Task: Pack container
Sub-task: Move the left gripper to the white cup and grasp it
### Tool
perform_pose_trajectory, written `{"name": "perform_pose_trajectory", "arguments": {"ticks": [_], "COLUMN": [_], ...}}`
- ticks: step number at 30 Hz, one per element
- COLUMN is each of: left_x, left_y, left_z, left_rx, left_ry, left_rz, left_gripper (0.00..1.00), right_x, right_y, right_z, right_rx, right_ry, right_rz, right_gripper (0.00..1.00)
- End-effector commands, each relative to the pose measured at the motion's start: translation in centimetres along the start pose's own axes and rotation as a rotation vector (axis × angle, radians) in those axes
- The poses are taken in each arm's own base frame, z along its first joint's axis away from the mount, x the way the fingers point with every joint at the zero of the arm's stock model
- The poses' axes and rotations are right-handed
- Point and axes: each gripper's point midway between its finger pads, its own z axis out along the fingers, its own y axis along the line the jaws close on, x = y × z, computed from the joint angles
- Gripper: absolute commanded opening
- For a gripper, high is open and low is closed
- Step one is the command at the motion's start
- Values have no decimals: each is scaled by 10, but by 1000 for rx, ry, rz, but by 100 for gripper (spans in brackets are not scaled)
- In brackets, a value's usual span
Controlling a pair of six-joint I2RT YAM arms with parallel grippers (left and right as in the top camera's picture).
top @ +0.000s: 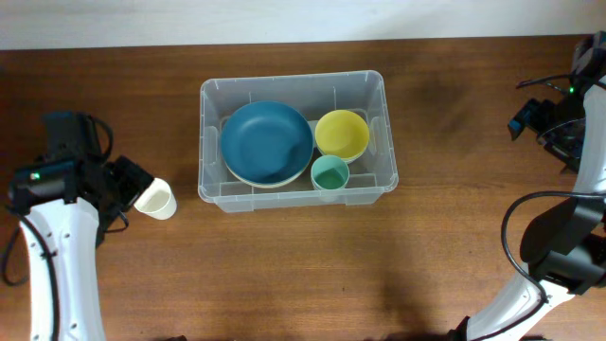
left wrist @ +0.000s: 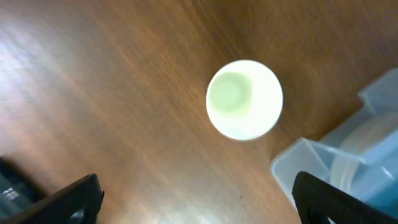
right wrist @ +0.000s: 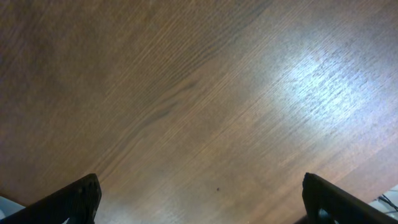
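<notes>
Container (top: 295, 196) holds blue plate (top: 267, 142), yellow bowl (top: 342, 134), teal cup (top: 329, 174); I've the white cup (top: 156, 200) at nine o'clock left to pack; both jaws wide.

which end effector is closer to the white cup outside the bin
Left. The left end effector sits open right beside the white cup, on its side away from the clear container. The right end effector is far across the table, past the container.
</notes>
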Motion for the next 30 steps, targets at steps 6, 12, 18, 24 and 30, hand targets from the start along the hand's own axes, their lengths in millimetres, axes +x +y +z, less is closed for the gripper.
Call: {"name": "perform_pose_trajectory", "arguments": {"ticks": [6,12,18,24,30], "left_x": [-10,-6,-1,-6,-1], "left_y": [-10,-12,-2,15,18], "left_z": [38,80,106,118,134], "left_rx": [24,-51,-115,-147,-148], "left_ry": [16,107,175,199,212], "left_rz": [-61,-102,-120,-171,-177], "left_gripper": [99,99,99,99,99], "right_x": [-1,-1,-1,-1,-1], "right_y": [-4,-4,-4,-4,-4], "right_z": [2,2,2,2,2], "right_rx": [17,17,17,17,17], "right_ry": [-1,-1,-1,-1,-1], "right_rz": [10,10,10,10,10], "right_gripper": [99,99,99,99,99]}}
